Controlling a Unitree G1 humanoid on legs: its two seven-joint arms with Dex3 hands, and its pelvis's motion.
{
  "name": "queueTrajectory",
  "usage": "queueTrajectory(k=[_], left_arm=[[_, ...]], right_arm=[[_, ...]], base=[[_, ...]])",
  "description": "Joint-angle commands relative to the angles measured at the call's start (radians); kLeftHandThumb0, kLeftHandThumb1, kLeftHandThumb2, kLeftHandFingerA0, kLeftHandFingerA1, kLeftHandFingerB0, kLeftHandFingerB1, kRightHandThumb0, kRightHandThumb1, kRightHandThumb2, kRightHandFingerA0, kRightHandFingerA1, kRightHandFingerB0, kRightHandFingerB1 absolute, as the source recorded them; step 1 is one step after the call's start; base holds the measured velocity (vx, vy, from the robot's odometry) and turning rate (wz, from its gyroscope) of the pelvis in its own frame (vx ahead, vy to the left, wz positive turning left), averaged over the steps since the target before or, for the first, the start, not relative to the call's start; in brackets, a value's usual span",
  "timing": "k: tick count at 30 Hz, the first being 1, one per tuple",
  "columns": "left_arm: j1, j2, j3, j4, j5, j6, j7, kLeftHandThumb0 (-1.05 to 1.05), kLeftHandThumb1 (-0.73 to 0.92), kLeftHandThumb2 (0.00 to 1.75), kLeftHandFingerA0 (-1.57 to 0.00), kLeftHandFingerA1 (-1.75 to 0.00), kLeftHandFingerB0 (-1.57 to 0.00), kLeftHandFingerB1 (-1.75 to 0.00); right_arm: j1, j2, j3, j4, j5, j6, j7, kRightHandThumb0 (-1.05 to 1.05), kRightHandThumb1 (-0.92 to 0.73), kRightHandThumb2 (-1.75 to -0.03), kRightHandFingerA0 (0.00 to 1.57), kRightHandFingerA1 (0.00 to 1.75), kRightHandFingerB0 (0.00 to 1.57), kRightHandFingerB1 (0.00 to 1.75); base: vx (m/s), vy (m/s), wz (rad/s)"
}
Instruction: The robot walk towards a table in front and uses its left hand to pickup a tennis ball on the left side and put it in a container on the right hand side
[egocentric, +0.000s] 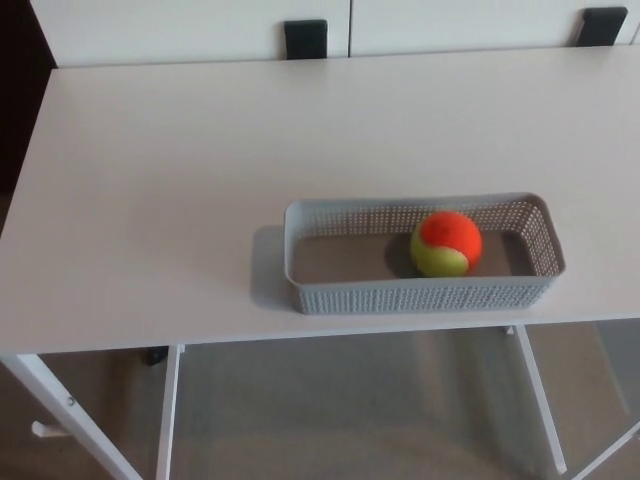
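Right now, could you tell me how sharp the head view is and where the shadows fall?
Head view: slightly soft but no motion blur; even, diffuse light with no glare on the table; the basket casts a faint shadow to its left, and the ball shades the basket floor on its left.

We saw the tennis ball (446, 243) as two-tone: orange-red on top, yellow-green below, with a thin pale seam line across it. The container (420, 295) was light grey, its walls patterned with a regular grid of small holes, its inside bottom a plain darker grey-brown. The table (180, 180) was plain off-white with no pattern; its legs (167, 420) were white. The two blocks (305, 38) behind it were solid black. The floor (350, 410) was dull beige-grey.
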Motion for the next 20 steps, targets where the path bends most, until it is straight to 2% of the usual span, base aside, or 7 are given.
queueTrajectory(k=[1, 12, 13, 14, 15, 18, 20], left_arm=[[-0.072, -0.021, 0.031, 0.118, -0.139, 0.013, 0.0, -0.52, 0.59, 0.58, -0.26, -0.41, -0.24, -0.33], [-0.104, 0.08, -0.022, 0.246, -0.09, -0.095, 0.088, -0.62, 0.75, 0.62, -0.23, -0.39, -0.17, -0.3], [-0.12, 0.079, -0.027, 0.264, -0.092, -0.096, 0.09, -0.69, 0.6, 0.86, -0.19, -0.48, -0.14, -0.42], [-0.127, 0.08, -0.032, 0.279, -0.09, -0.105, 0.092, -0.69, 0.6, 0.86, -0.19, -0.48, -0.14, -0.42], [-0.13, 0.081, -0.036, 0.288, -0.093, -0.112, 0.091, -0.66, 0.73, 0.61, -0.23, -0.39, -0.19, -0.3], [-0.143, 0.08, -0.046, 0.314, -0.103, -0.14, 0.082, -0.69, 0.74, 0.61, -0.21, -0.38, -0.17, -0.29], [-0.147, 0.08, -0.048, 0.319, -0.108, -0.141, 0.081, -0.7, 0.72, 0.61, -0.2, -0.38, -0.16, -0.28]], right_arm=[[-0.024, 0.0, 0.003, 0.026, -0.001, -0.076, 0.007, -0.49, -0.69, -0.61, 0.0, 0.45, 0.0, 0.12], [-0.024, -0.008, -0.008, 0.024, 0.011, -0.095, 0.018, -0.5, -0.7, -0.61, 0.0, 0.44, 0.0, 0.09], [-0.03, -0.005, -0.008, 0.022, 0.011, -0.091, 0.015, -0.51, -0.7, -0.61, 0.0, 0.44, 0.0, 0.08], [-0.036, -0.003, -0.009, 0.025, 0.012, -0.09, 0.016, -0.51, -0.7, -0.61, 0.0, 0.44, 0.0, 0.08], [-0.038, -0.005, -0.008, 0.028, 0.01, -0.092, 0.017, -0.53, -0.69, -0.62, 0.0, 0.43, 0.0, 0.08], [-0.048, -0.008, -0.009, 0.033, 0.01, -0.096, 0.021, -0.62, -0.59, -0.81, 0.0, 0.4, 0.0, 0.11], [-0.048, -0.01, -0.007, 0.028, 0.007, -0.092, 0.019, -0.53, -0.7, -0.61, 0.0, 0.4, 0.0, 0.09]], base=[[0.0, 0.0, 0.0], [0.0, 0.0, 0.0], [0.0, 0.0, 0.0], [0.0, 0.0, 0.0], [0.0, 0.0, 0.0], [0.0, 0.0, 0.0], [0.0, 0.0, 0.0]])
